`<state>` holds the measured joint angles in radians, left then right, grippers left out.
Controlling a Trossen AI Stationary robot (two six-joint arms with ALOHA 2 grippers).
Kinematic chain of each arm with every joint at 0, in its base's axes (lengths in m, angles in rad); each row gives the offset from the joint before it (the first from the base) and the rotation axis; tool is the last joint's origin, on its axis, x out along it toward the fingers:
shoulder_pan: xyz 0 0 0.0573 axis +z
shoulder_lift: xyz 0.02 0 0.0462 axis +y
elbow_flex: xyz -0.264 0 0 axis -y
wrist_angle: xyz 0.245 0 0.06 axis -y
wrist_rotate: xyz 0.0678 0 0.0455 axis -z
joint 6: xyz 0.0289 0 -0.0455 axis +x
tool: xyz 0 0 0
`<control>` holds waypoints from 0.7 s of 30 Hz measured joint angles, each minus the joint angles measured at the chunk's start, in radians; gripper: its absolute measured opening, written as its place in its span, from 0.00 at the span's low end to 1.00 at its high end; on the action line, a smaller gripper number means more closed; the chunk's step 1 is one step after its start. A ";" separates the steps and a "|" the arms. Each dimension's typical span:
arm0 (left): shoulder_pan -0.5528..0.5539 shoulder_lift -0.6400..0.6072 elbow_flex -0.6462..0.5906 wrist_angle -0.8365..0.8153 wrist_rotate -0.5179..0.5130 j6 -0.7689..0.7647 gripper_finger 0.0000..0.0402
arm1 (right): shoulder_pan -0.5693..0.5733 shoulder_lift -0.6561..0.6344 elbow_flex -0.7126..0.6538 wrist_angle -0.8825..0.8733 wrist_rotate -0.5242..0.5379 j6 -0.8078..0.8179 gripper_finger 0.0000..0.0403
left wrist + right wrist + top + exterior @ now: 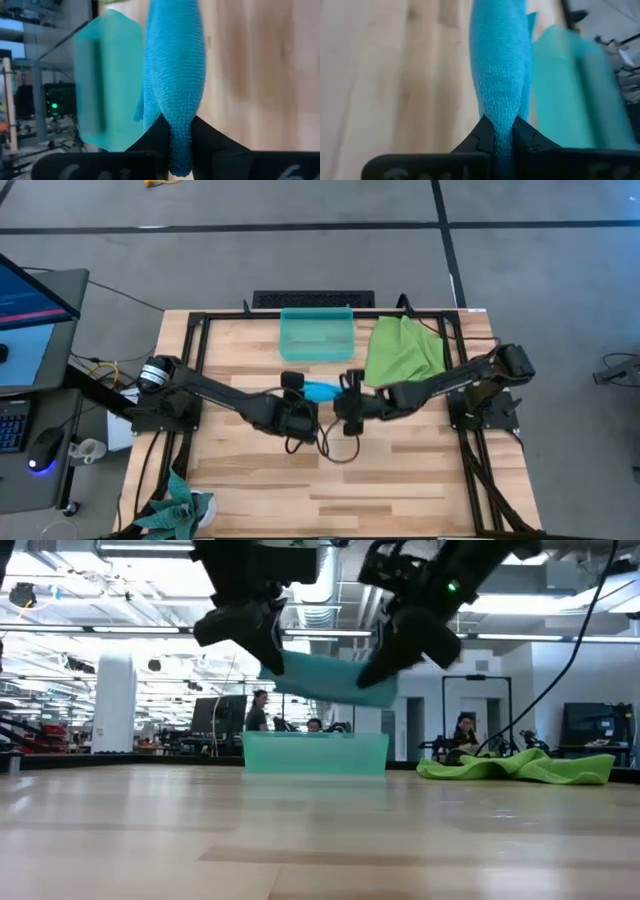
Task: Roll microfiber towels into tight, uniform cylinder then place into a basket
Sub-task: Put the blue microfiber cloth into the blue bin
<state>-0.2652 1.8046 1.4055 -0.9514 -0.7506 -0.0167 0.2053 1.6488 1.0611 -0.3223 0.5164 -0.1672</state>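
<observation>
rolled blue towel held in the air at both ends

the left gripper (298, 402) and the right gripper (347, 402) each pinch one end of the rolled sky-blue towel (321, 391), fingers (150, 140) clamped tight on the cloth. the roll hangs clear above the table (400, 480), just in front of the basket (316, 335) and level across it in the low view. the lime green towel (402, 348) lies crumpled on the table, just off the basket's right side.
</observation>
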 joint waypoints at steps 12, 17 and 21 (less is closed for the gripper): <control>0.278 -0.147 0.001 0.083 0.190 0.204 0.07 | -0.279 -0.096 0.003 0.080 -0.193 -0.237 0.10; 0.412 -0.128 0.000 0.127 0.256 0.320 0.07 | -0.396 -0.056 0.033 0.113 -0.234 -0.322 0.10; 0.539 -0.106 0.002 0.172 0.353 0.378 0.07 | -0.494 -0.036 0.051 0.149 -0.323 -0.363 0.10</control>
<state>0.2734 1.6982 1.4077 -0.7791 -0.3976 0.3615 -0.2889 1.6129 1.1124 -0.1737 0.1937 -0.5298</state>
